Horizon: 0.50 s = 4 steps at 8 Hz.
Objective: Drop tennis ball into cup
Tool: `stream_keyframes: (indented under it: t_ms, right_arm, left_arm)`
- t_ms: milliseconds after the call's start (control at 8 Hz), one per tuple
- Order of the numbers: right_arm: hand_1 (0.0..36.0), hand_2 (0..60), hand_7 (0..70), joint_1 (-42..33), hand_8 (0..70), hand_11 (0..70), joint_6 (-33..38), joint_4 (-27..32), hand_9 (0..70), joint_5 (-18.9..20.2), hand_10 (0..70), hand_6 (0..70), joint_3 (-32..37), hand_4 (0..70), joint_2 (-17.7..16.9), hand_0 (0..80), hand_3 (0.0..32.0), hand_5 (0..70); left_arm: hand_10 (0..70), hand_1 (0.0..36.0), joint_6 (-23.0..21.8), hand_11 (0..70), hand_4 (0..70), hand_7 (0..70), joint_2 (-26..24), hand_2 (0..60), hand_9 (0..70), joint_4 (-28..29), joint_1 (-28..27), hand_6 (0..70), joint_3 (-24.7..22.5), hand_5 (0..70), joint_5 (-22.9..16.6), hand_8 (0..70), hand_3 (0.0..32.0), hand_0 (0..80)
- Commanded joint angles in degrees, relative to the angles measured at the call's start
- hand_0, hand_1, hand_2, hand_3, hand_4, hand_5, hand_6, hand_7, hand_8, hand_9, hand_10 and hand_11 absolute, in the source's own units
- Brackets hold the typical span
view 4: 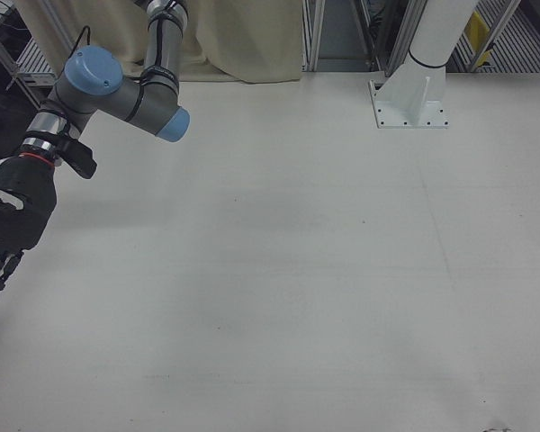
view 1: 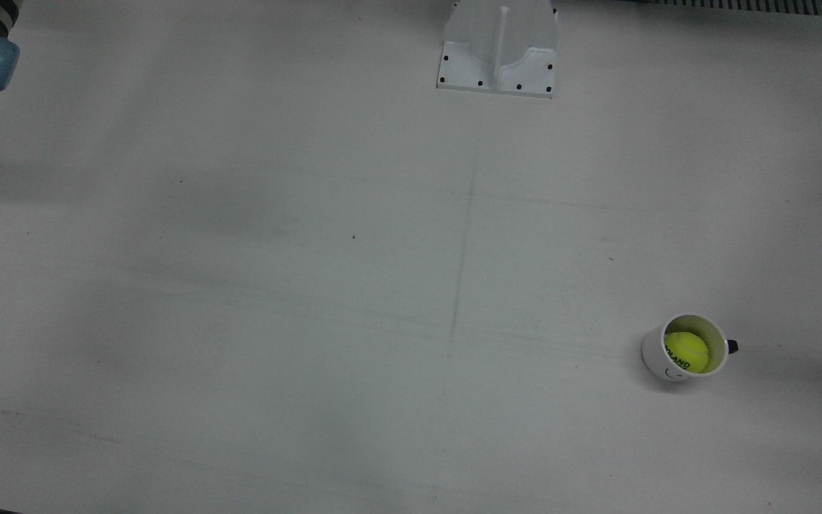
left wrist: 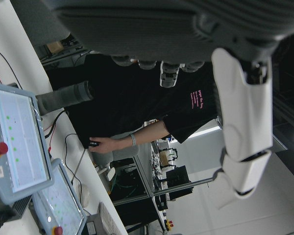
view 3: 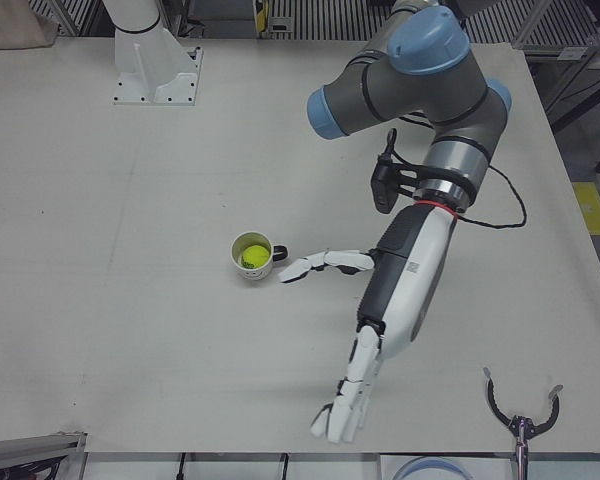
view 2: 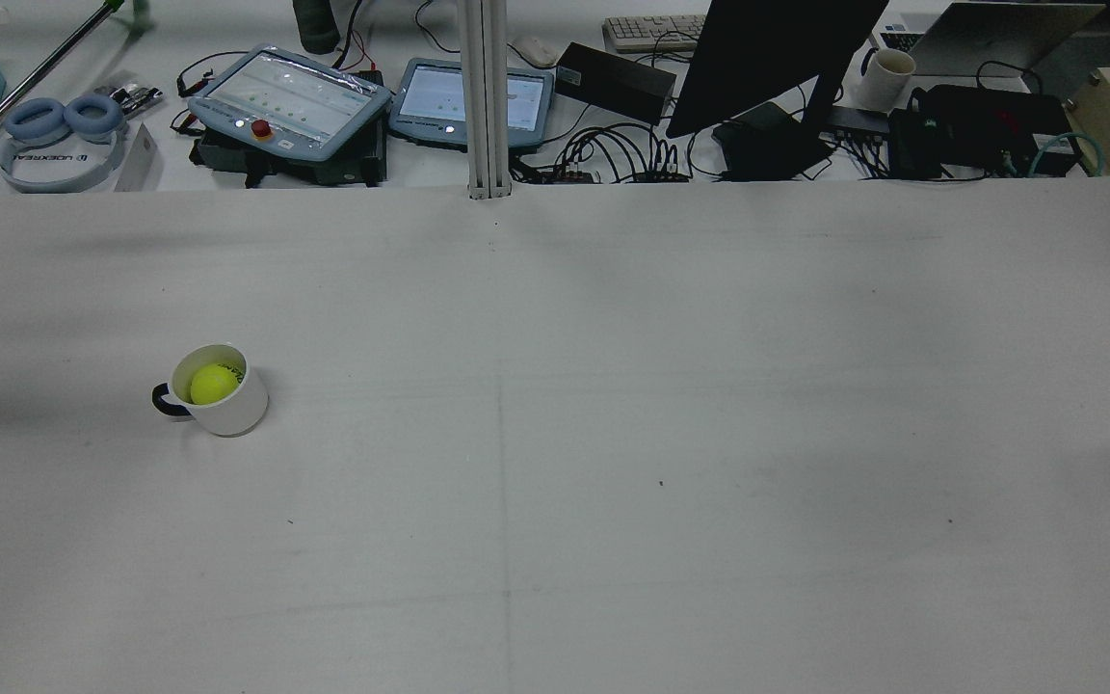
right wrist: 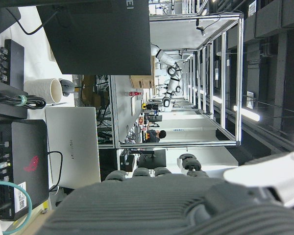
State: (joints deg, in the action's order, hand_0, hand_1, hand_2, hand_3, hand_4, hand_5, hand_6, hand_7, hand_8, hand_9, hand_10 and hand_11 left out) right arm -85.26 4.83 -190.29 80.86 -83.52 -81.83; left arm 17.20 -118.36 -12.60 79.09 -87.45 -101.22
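Observation:
The yellow tennis ball [view 1: 687,351] lies inside the white cup [view 1: 658,359] with a dark handle, which stands upright on the table. Both also show in the rear view, the ball [view 2: 213,384] in the cup [view 2: 233,413], and in the left-front view, the ball [view 3: 250,257] in the cup [view 3: 263,272]. My left hand [view 3: 385,310] is open and empty, fingers straight, hanging to the right of the cup, its thumb reaching toward the cup's handle without touching. My right hand [view 4: 2,236] is open and empty at the far left edge of the right-front view, far from the cup.
A white arm pedestal [view 1: 500,48] stands at the table's back edge. Beyond the far edge lie two teach pendants [view 2: 290,104], a monitor [view 2: 767,58], cables and a mug [view 2: 887,75]. A small tool [view 3: 520,420] lies near the front right corner.

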Motion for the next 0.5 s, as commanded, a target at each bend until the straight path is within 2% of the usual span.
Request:
stream_keyframes:
  t_ms: [0,250,375]
  right_arm:
    - [0.0,0.0,0.0,0.0,0.0,0.0,0.0,0.0,0.0,0.0,0.0,0.0,-0.1,0.0,0.0,0.0,0.0,0.0]
    - [0.0,0.0,0.0,0.0,0.0,0.0,0.0,0.0,0.0,0.0,0.0,0.0,-0.1,0.0,0.0,0.0,0.0,0.0]
    - [0.0,0.0,0.0,0.0,0.0,0.0,0.0,0.0,0.0,0.0,0.0,0.0,-0.1,0.0,0.0,0.0,0.0,0.0]
  left_arm:
    - [0.0,29.7,-0.4,0.0,0.0,17.2,-0.2,21.4,2.0,-2.9,4.7,1.6,2.2,4.6,-0.1,0.0,0.0,54.7]
    - [0.0,29.5,-0.8,0.0,0.0,18.6,-0.2,20.0,2.3,-3.5,4.7,1.3,1.6,4.3,-0.1,0.0,0.0,54.8]
    - [0.0,29.0,-0.9,0.0,0.0,17.7,-0.2,20.2,2.1,-3.5,4.5,5.7,1.6,5.3,-0.1,0.7,0.0,54.8]
